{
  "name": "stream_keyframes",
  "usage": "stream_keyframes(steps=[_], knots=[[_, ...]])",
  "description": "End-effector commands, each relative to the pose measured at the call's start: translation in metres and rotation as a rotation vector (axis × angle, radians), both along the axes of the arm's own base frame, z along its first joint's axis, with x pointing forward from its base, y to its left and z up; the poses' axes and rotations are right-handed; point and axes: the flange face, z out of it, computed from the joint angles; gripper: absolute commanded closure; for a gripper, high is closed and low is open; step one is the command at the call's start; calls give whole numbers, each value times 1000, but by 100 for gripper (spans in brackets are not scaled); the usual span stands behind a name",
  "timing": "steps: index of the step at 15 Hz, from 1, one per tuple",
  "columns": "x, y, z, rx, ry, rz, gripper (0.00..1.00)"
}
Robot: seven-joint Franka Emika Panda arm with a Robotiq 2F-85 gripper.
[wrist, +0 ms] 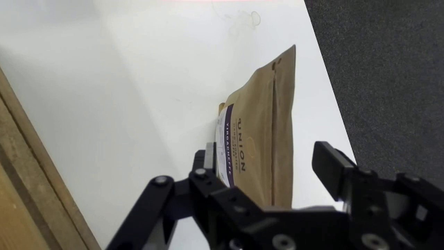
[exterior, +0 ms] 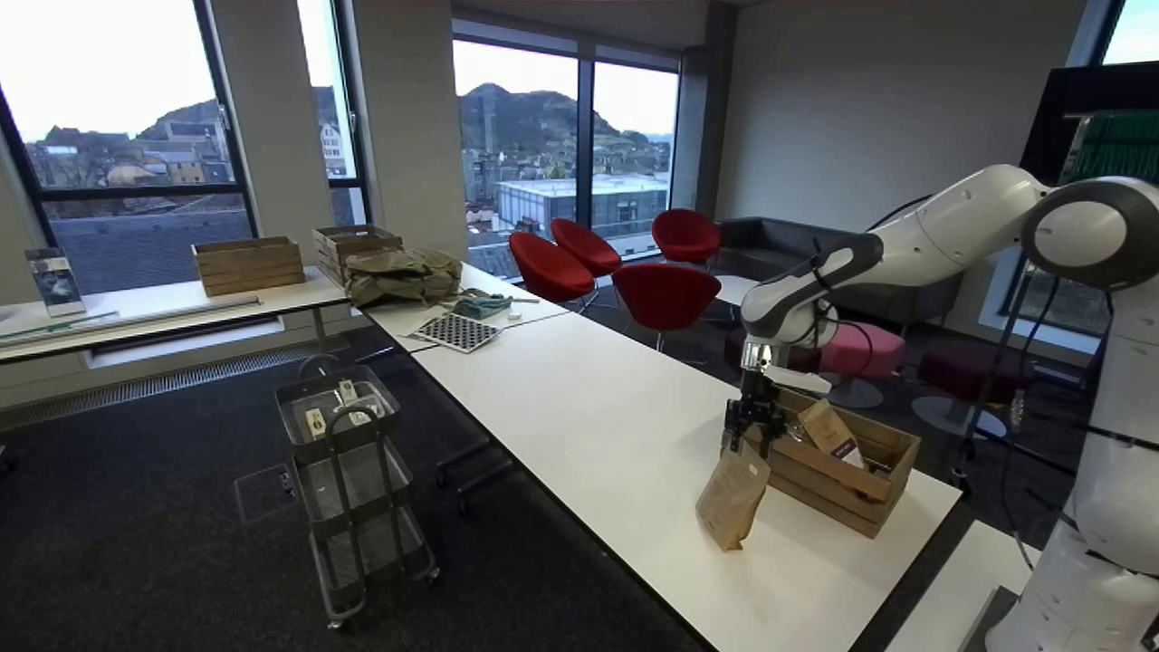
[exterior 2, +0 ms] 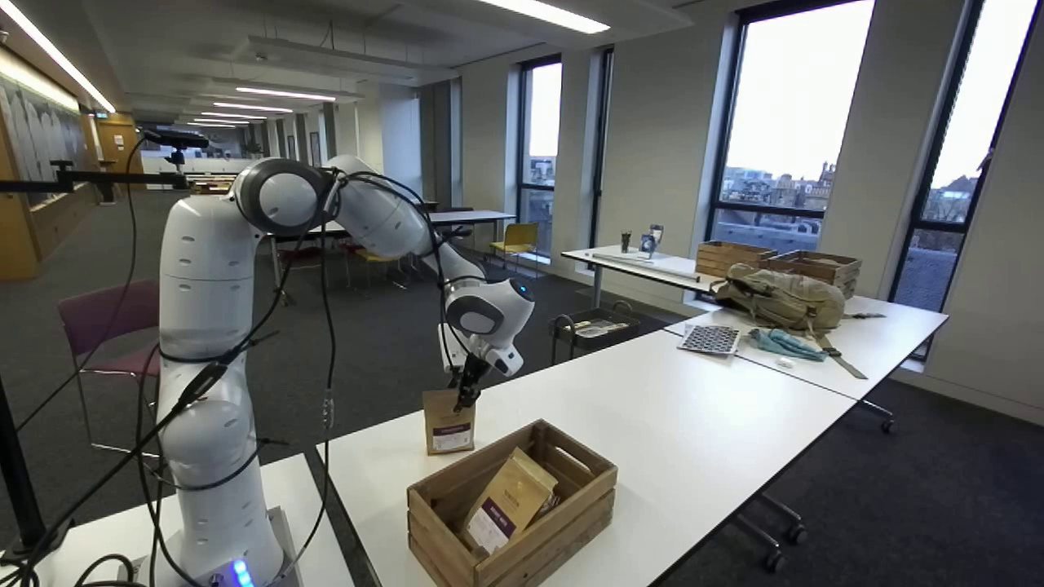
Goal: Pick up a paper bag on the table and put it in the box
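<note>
A brown paper coffee bag stands upright on the white table in both exterior views (exterior: 733, 498) (exterior 2: 440, 422). The wrist view shows its printed front and top seam (wrist: 258, 139). My gripper (exterior: 750, 444) is at the bag's top, pointing down. In the wrist view its fingers are spread on either side of the bag (wrist: 269, 159). The left finger is close to the labelled face; the right finger is clearly apart from the bag. The wooden box (exterior: 815, 484) stands beside the bag, also in an exterior view (exterior 2: 563, 522). Another paper bag (exterior 2: 515, 493) leans inside it.
The box's edge shows at the left of the wrist view (wrist: 38, 180). Farther along the table are a checkered board (exterior: 458, 332), a teal cloth (exterior 2: 787, 344) and a backpack (exterior: 403, 276). A wire cart (exterior: 353, 489) stands beside the table.
</note>
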Motion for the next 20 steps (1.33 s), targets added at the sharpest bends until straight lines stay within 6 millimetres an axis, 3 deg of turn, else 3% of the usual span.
stream_keyframes(steps=[1, 7, 15, 20], knots=[[-4, -3, 11, -29, -16, -4, 55], [-6, -8, 27, -34, -45, 10, 99], [-5, -6, 46, -35, -76, 15, 100], [-7, -1, 89, -44, -136, -37, 100]])
